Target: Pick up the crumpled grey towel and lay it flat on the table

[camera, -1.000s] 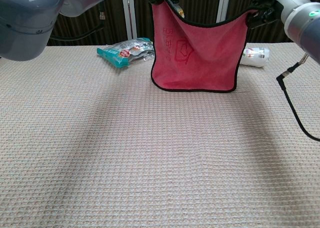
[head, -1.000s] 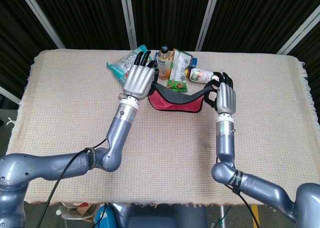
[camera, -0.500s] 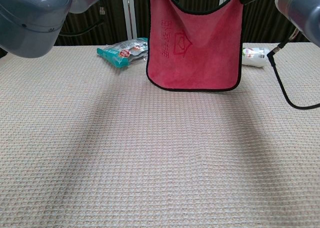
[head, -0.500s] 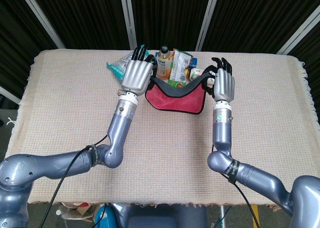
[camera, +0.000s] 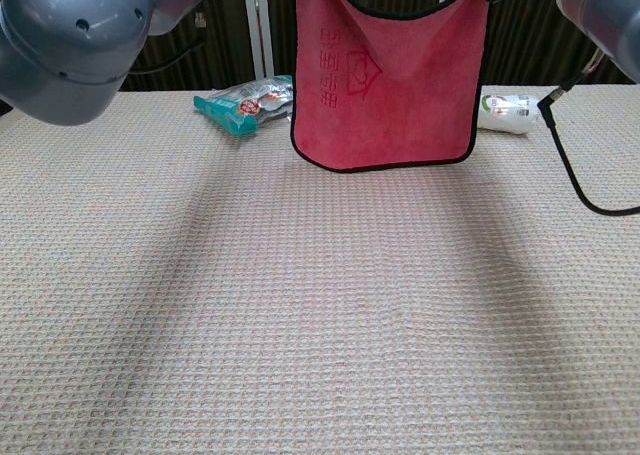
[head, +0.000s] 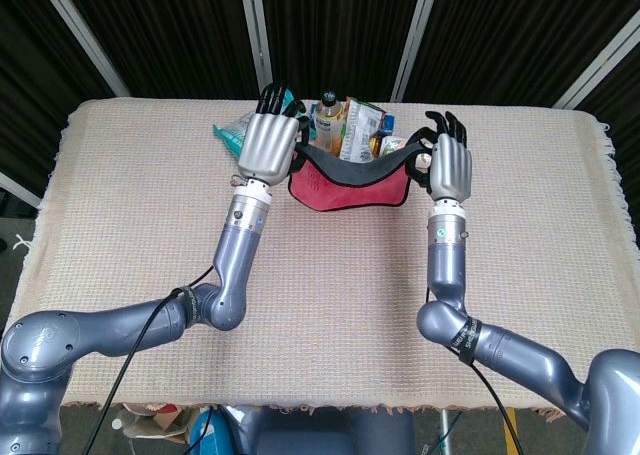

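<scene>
The towel (camera: 385, 85), red on one side and grey on the other with a dark border, is already off the bench (camera: 300, 315) and hangs spread near the far edge. The left robot hand (head: 268, 143) and right robot hand (head: 445, 165) each seem to pinch an upper corner, though the fingertips are partly hidden. Lowering it flat is still to do.

Red-and-grey towel (head: 350, 187) held up by left hand (head: 266, 143) and right hand (head: 449, 168), snacks (head: 352, 128) behind

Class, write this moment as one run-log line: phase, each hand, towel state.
phase: towel lifted, spread | left hand: holds one top corner | right hand: holds other corner | towel: red one side, grey the other, hanging above table
</scene>
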